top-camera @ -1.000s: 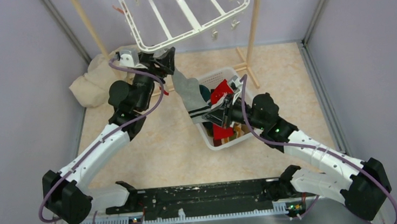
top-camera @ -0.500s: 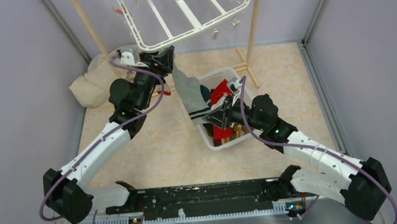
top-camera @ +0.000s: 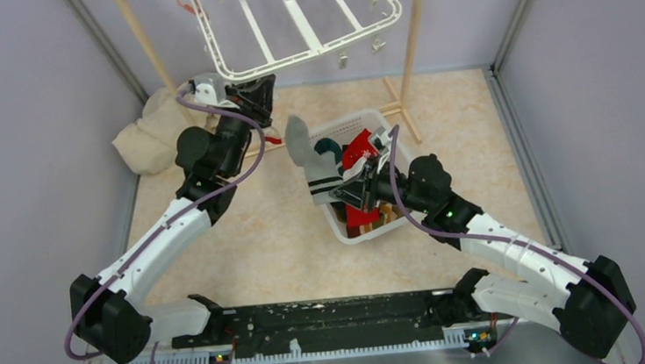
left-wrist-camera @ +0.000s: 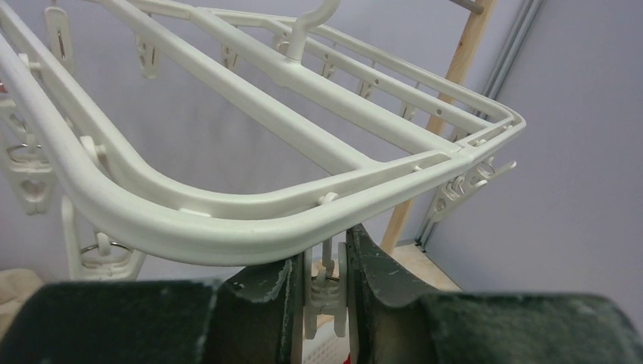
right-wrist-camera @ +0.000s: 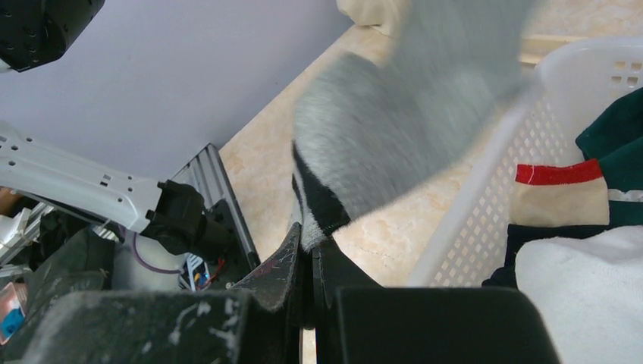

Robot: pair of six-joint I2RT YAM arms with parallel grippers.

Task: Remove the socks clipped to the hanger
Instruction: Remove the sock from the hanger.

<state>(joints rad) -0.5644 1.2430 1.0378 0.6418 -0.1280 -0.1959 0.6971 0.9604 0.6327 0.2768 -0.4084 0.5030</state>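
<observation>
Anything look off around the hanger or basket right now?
The grey striped sock sticks up outside the basket, pinched at its cuff by the right gripper. The left gripper squeezes a clip with no sock in it.

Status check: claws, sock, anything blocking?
Left claw pinching hanger clip. Right claw shut on grey sock, free of hanger, at basket edge. Nothing in the way.
</observation>
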